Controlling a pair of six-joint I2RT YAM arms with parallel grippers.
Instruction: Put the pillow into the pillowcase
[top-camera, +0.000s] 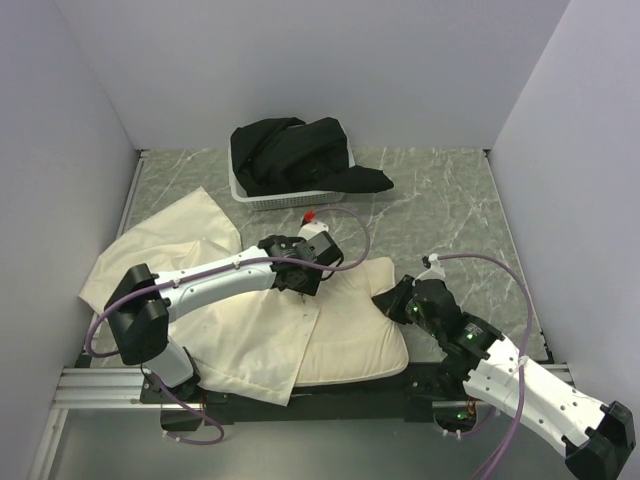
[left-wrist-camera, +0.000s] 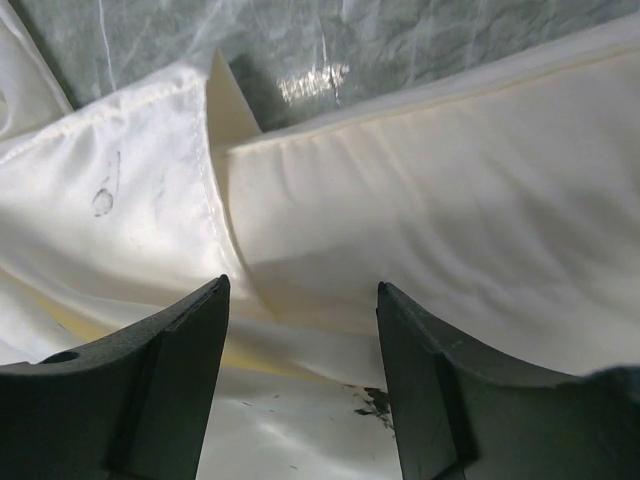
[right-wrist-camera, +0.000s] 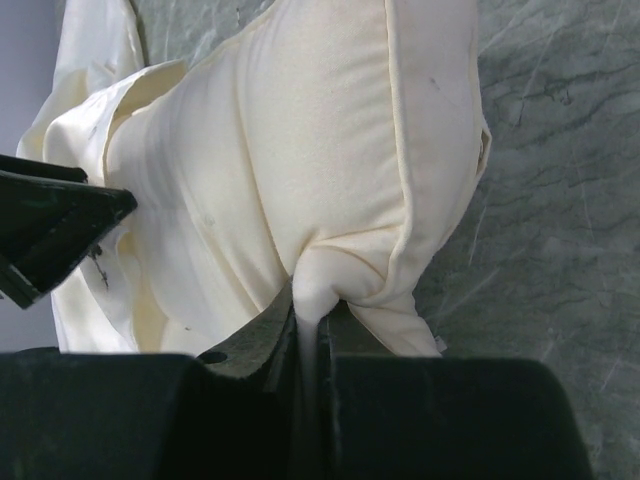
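At the near side of the table (top-camera: 450, 210), an edge of the pillow (top-camera: 355, 335) is pinched between the pressed-together fingers of the right end effector (right-wrist-camera: 308, 312). The pillow is laid flat, with its left part covered by the wrinkled pillowcase (top-camera: 170, 245). A little farther, the left end effector (left-wrist-camera: 302, 288) is spread just above the pillowcase hem with nothing gripped, and at the far side a white basket (top-camera: 275, 198) filled with black cloth (top-camera: 290, 155) is seen.
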